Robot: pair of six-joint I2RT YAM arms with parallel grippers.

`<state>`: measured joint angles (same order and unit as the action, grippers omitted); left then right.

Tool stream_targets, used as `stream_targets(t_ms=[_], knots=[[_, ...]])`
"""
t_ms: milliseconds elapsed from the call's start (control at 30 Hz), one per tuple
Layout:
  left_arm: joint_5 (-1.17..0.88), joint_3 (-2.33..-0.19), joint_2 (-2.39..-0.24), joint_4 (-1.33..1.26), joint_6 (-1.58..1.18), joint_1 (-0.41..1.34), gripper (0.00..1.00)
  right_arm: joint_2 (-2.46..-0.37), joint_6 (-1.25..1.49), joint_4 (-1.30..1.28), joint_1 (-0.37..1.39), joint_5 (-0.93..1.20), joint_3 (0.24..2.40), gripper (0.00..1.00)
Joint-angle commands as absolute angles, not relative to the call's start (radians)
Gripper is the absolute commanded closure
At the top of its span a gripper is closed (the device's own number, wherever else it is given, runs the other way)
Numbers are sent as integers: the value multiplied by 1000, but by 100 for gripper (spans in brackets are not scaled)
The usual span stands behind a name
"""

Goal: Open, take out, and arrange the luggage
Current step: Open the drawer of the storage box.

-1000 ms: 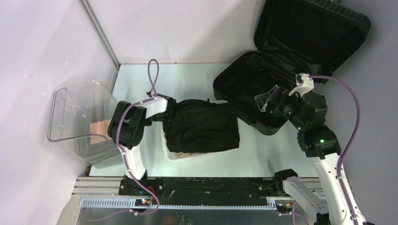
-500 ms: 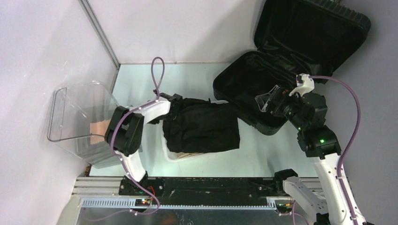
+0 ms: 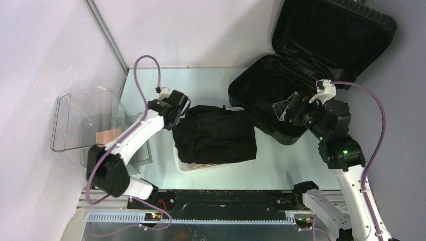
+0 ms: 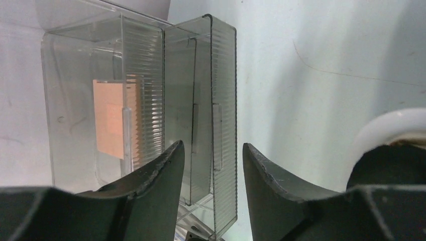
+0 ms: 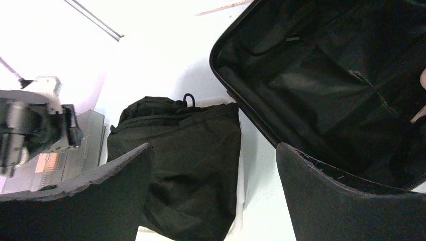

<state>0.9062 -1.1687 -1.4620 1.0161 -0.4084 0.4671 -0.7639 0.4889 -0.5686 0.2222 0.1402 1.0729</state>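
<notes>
The luggage (image 3: 261,85) lies open at the far right of the bench (image 3: 201,83), its lid propped up against the wall. Its black-lined base is directly below and ahead of the right end effector (image 5: 213,145). That end effector hovers over the near rim of the shell, jaws spread wide with nothing between them. The left end effector (image 4: 212,146) has its jaws partly apart and holds nothing. It sits just off the left edge of a black folded garment (image 3: 216,135) draped over a white basket (image 3: 183,166), with clear plastic containers (image 4: 201,90) on its other side.

Judging from this, the opening is done and one garment is out. The step in hand looks like arranging that item, or a reach into the case for more. Whether anything lies in the base I cannot tell, as the lining is black and its folds hide the floor. A next move by the right end effector calls for a descent past the hard rim into the base, and the raised lid limits travel beyond it. The left one has open bench ahead but is hemmed in between the basket rim and the containers, so a straight lift looks the cleaner exit.
</notes>
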Motion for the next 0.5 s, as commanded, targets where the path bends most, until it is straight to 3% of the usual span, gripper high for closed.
stream_targets(t_ms=[0,233,467], knots=[[825,-1215,-1346,1029,-336,433,47,-763,500,-575,221,131,1114,6],[769,-1177,-1330,1020,-297,298,61,-782,495,-573,224,176,1113,6],[848,-1134,-1379,999,-272,212,68,-778,477,-556,223,191,1112,5]])
